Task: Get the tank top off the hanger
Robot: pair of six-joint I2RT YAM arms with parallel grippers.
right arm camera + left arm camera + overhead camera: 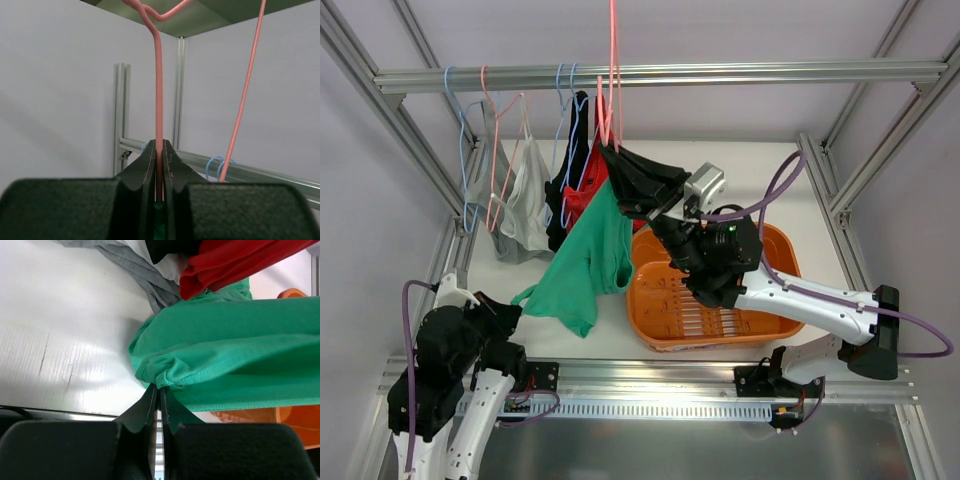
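Note:
The teal tank top [588,258] hangs slantwise from the salmon-pink hanger [613,60], which is lifted off the rail. My right gripper [614,153] is shut on the hanger's wire just above the top. In the right wrist view the wire [158,90] runs straight up from between the closed fingers [150,165], and a bit of teal shows at their base. My left gripper [517,303] is low at the left, shut on the tank top's lower edge. The left wrist view shows the bunched hem [167,376] pinched at the fingertips [150,400].
An orange basket [665,305] stands under the right arm. On the rail [720,73] hang light blue hangers [453,110], a salmon hanger with a pale grey top [523,205], and black and red tops [582,195]. Frame posts stand at both sides.

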